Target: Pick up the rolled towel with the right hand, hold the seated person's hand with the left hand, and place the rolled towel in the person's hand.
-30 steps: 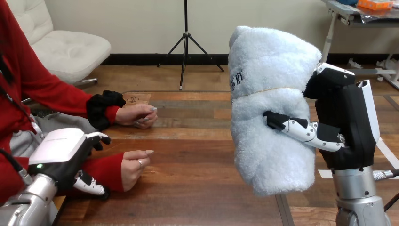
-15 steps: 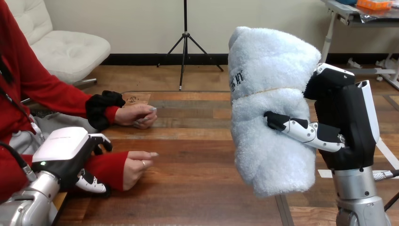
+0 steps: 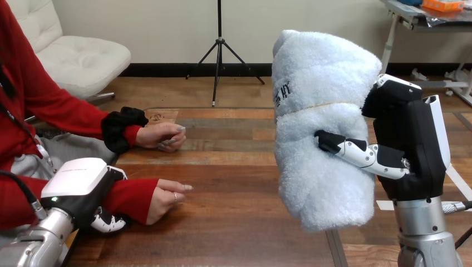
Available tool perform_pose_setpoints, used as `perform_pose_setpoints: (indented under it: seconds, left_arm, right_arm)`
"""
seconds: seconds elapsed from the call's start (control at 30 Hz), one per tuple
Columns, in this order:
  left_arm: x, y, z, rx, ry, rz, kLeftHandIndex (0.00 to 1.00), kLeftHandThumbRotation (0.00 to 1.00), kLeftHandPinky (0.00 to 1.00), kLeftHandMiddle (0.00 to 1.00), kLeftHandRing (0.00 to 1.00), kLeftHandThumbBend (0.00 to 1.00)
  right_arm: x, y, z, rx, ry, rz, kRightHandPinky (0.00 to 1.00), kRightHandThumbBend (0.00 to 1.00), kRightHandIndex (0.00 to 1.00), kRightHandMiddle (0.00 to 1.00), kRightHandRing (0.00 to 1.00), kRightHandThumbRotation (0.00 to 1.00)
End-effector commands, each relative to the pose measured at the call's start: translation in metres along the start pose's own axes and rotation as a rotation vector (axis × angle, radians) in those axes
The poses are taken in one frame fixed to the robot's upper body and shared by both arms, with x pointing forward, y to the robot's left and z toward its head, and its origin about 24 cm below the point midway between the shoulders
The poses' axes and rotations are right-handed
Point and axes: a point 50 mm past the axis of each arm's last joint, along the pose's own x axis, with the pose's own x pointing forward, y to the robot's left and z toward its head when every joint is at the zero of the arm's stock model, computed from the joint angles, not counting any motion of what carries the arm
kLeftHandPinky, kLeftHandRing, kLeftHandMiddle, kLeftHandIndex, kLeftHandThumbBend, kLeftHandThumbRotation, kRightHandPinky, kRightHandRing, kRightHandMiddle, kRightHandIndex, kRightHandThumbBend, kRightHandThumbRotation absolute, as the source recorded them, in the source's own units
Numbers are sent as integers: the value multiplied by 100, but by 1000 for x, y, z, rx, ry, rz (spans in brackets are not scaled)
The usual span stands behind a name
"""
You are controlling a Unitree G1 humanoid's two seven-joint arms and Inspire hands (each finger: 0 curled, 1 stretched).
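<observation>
**Towel aloft, wrist clasped**

The right hand (image 3: 409, 150) grips the white rolled towel (image 3: 323, 111) upright, thumb and fingers wrapped round its middle, clear above the wooden table (image 3: 234, 222) at the right. The left hand (image 3: 80, 186) is curled round the red-sleeved wrist (image 3: 131, 197) of the person's nearer hand (image 3: 167, 194), which rests on the table well apart from the towel.

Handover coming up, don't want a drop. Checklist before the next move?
Grip: right hand curled round the rolled white terry towel, ok.
Clearance: towel off the brown wooden table, ok.
Support: left hand at the person's red-sleeved wrist, hold cannot tell.
Receiver: person's nearer hand rests on the table, palm not up, not ok.
Path: table between towel and that hand bare, ok.
</observation>
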Motion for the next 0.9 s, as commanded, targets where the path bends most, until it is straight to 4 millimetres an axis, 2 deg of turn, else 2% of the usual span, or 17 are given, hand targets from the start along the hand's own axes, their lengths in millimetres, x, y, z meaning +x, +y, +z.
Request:
perform_pose_setpoints:
  seconds: [0.0,0.87]
  left_arm:
    - [1,-7,6,3,-11,-30,51,0,42,48,44,97]
    - [-3,-6,12,-18,-42,6,42,0,34,41,35,94]
  right_arm:
    - [21,1,17,14,-122,7,16,69,33,31,22,0]
    - [26,5,11,1,-96,29,15,67,33,32,22,0]
